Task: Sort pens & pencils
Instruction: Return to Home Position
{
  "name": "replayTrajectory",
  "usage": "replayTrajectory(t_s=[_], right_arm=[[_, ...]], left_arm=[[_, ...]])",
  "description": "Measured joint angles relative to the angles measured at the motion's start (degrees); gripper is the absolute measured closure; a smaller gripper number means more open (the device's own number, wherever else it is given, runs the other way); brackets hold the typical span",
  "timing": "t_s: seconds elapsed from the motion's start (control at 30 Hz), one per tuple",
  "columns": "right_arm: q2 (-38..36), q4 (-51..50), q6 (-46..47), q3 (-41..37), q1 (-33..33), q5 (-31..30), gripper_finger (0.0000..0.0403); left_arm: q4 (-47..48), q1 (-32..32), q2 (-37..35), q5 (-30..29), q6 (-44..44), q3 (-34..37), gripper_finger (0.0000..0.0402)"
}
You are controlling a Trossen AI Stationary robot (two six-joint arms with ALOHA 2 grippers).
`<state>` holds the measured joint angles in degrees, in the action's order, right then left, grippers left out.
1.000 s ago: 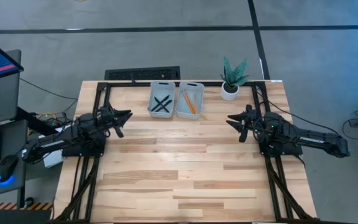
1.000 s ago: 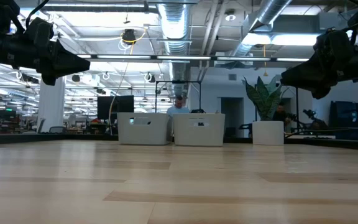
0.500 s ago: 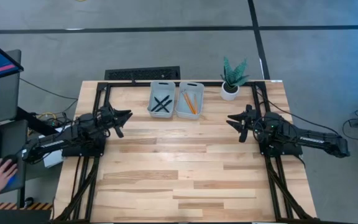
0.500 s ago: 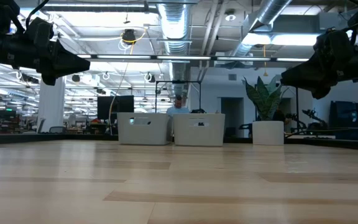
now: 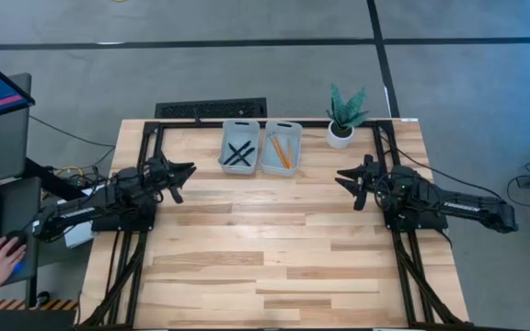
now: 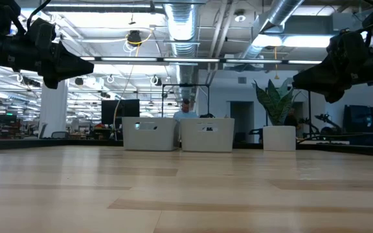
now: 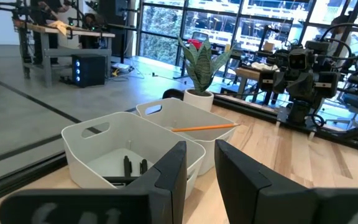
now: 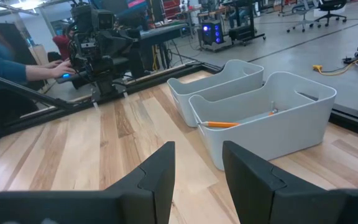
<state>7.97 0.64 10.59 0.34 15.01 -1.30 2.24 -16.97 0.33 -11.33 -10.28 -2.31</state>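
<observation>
Pens (image 5: 239,155) seen crossed in left grey bin (image 5: 227,129) | pencils (image 5: 282,152) laid in adjoining right grey bin (image 5: 295,129) | left tool (image 5: 187,173), right tool (image 5: 343,179): both spread, empty, raised over opposite surface (image 5: 265,239) edges

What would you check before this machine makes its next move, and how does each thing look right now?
1. Black pens in the left bin: ok.
2. Orange pencils in the right bin: ok.
3. No pen or pencil loose on the table: ok.
4. The left hand empty, by the table's left edge: ok.
5. The right hand empty, by the right edge: ok.
6. Three of each counted: cannot tell.
</observation>
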Motion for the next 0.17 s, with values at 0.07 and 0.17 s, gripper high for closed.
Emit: replayTrajectory(t_s=[0.07, 0.17], right_arm=[[0.00, 0.00, -0.02, 0.00, 0.00, 0.00, 0.0246], [0.00, 0.00, -0.01, 0.00, 0.00, 0.00, 0.0246]], left_arm=[[0.00, 0.01, 0.01, 0.01, 0.00, 0.00, 0.0329], [0.00, 0.00, 0.00, 0.02, 0.00, 0.00, 0.0329]])
